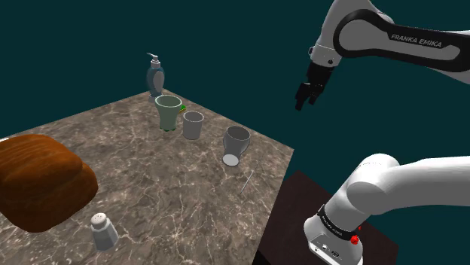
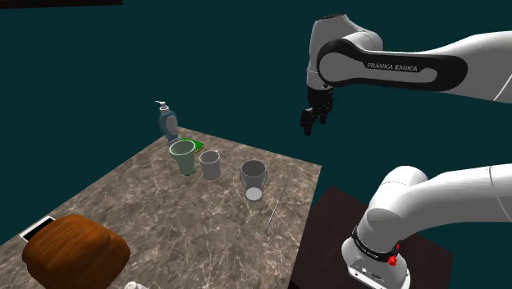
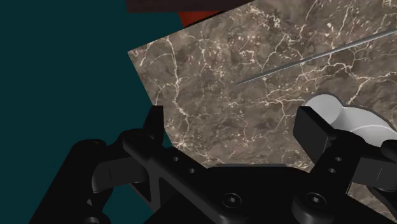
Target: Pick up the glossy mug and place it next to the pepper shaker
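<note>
Roughly aligned: green mug (image 1: 169,113), grey cup (image 1: 193,126), glossy mug (image 1: 236,143).

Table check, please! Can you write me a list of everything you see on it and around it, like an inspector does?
Surface: brown marble tabletop.
Job's things: three cups in a row, a pale green cup, a light grey cup and a darker grey cup; I cannot tell which is the glossy mug. The shaker stands far from them, at the shoulder view's lower left.
Clutter: blue soap pump behind the cups, brown loaf, thin metal rod.
Grippers: hand open, empty, high in the air beside the table.
Cables: nothing seen.
Surroundings: dark stand, plain teal backdrop.
</note>
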Tool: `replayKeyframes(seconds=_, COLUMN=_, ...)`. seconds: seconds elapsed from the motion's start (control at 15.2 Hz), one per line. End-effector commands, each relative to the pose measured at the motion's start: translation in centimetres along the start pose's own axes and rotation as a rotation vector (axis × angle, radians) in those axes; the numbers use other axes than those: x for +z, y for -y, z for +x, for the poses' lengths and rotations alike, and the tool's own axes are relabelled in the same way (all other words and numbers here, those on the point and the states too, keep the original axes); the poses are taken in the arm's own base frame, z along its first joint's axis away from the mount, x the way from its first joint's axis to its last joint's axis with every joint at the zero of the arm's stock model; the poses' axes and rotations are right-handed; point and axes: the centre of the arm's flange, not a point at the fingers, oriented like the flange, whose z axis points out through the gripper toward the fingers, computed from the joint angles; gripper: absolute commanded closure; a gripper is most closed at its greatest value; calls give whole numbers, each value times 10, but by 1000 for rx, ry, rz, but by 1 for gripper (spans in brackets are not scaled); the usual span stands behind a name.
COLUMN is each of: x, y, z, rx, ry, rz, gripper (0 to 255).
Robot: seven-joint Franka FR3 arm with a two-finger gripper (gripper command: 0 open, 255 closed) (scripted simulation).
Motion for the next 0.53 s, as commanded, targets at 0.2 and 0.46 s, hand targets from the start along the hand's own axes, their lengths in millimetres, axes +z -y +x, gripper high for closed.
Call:
replayKeyframes(seconds=0.2, x=10, y=25, z=30, rx=-4, ry=5, rz=0, gripper=0)
replayKeyframes(seconds=0.46, x=25, y=58, z=69, rx=-10, ry=11, rz=0, gripper=0)
